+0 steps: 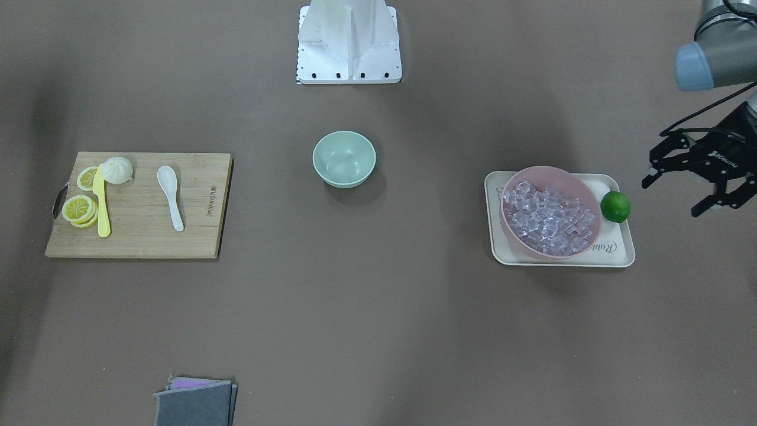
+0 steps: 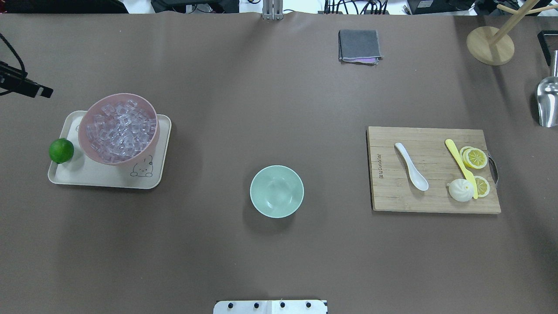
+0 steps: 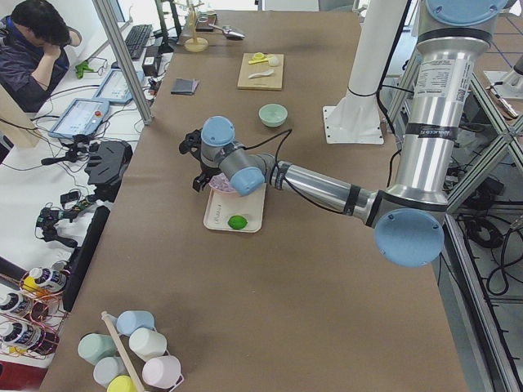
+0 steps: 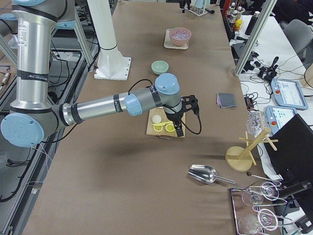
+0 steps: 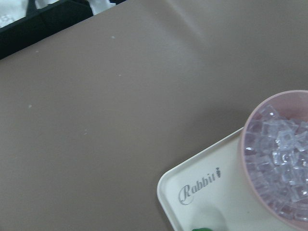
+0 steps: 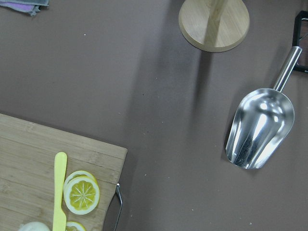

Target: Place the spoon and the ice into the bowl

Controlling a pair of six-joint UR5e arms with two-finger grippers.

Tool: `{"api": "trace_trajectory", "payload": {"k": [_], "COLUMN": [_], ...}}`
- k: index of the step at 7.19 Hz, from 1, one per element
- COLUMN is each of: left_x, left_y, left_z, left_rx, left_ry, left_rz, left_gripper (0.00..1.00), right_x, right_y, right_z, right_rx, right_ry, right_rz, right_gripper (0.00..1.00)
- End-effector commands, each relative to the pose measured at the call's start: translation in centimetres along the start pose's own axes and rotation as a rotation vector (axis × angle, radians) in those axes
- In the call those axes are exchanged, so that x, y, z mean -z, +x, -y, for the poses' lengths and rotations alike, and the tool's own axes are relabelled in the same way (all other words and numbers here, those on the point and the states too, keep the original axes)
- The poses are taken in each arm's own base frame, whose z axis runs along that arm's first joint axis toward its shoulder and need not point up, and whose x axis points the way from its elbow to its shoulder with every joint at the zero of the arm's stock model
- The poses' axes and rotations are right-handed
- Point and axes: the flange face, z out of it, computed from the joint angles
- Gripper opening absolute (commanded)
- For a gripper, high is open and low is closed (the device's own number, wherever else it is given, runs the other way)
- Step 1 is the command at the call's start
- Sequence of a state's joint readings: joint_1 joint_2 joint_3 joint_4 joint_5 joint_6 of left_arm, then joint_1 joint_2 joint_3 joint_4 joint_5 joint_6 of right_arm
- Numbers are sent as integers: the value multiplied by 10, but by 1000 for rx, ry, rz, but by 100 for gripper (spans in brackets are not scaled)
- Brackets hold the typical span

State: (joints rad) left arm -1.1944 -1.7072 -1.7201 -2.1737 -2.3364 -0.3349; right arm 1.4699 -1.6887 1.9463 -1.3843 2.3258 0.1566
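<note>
Bench layout: bowl [image 2: 277, 192] empty at centre, spoon [image 2: 410, 167] flat on the cutting board [image 2: 392, 196], ice [image 2: 120, 131] heaped in the pink bowl [image 2: 126, 97]; first pickup pending, left jaws wide near the tray [image 2: 100, 179], right jaws wide too; next, likely descend squarely onto the spoon handle.

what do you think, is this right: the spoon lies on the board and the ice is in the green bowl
Not quite. The ice is in the pink bowl on the tray, as the overhead exterior view shows; the green bowl is empty. The spoon does lie on the board.
</note>
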Motion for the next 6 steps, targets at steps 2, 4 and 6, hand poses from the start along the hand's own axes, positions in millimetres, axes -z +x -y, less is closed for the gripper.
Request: {"api": "trace_trajectory", "payload": {"k": [2,4,6], "left_x": [-42,-76,-112], "left_y": [79,122,138], "left_z": [2,-5,-21], "left_rx": [123,159,142], "left_ry": [8,41,45], "left_rz": [-91,-23,62], "left_gripper": [99,98,98], "right_x": [-4,-5,-6], "right_y": [-5,-4,-3], "right_z": [-2,-4,-7], "right_rx": [-61,-65,-68], "right_ry": [-1,-4,-9], "right_rz": [7,5,6], "right_gripper": [100,100,100]}}
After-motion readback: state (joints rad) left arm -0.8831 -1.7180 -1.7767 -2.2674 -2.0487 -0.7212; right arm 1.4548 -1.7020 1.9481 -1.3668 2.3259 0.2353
